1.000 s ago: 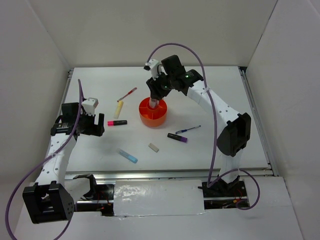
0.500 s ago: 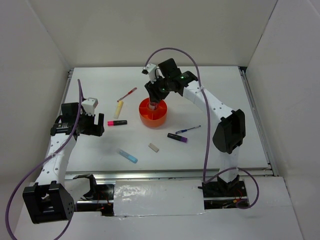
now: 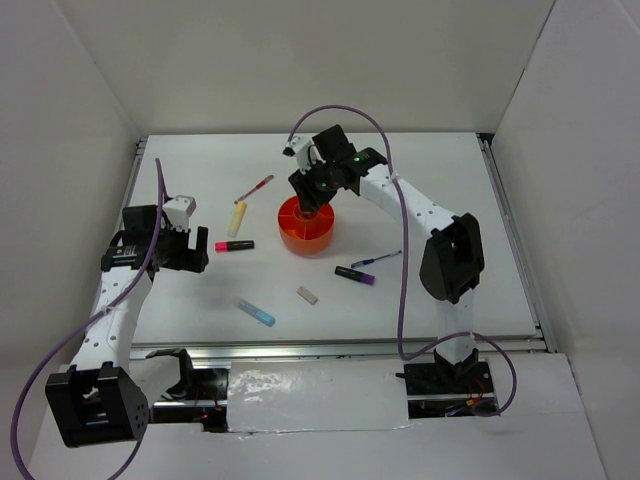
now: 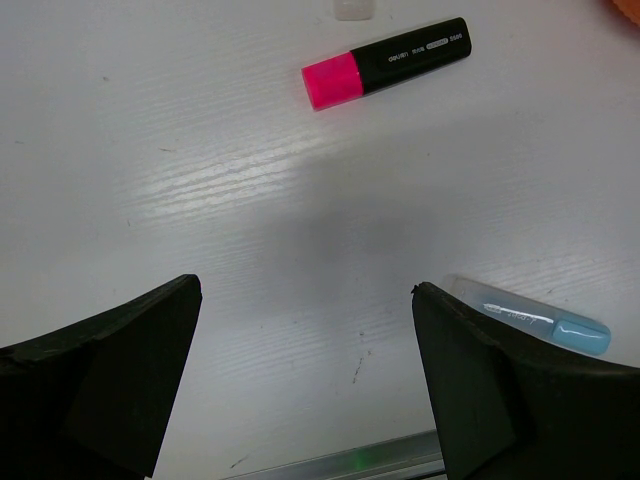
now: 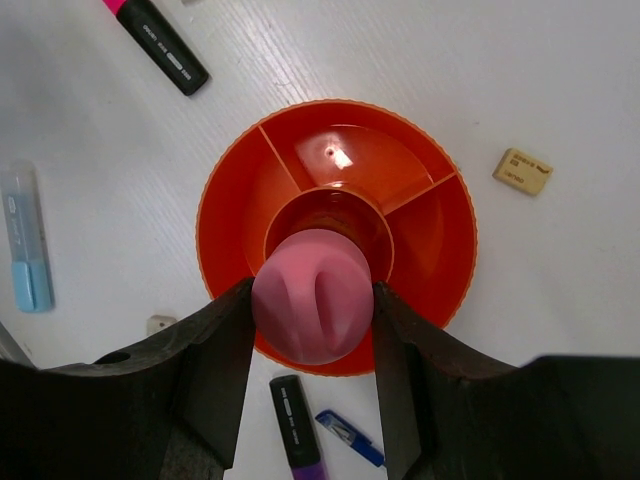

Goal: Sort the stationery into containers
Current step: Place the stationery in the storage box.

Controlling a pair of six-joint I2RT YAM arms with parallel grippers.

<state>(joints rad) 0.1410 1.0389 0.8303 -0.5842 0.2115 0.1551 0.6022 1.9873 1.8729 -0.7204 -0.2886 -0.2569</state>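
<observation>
Since a second ago the right arm's elbow has swung left. In the top view its right gripper stays over the orange organizer, and the left gripper is unmoved at the left.

Left wrist: the fingers stand wide apart and empty, with the pink-black marker to their right and the light blue marker nearer.

Right wrist: the fingers clamp the pink cylinder over the organizer's central cup.

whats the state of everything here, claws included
right claw, shut on the pink cylinder
pink cylinder, upright, held over the middle cup
orange organizer, upright, visible sections empty
left claw, open, empty
pink-black marker, capped, lying loose
light blue marker, lying loose
yellow marker, lying loose
red pen, lying loose
purple-black marker, lying loose
blue pen, lying loose
eraser, lying loose
</observation>
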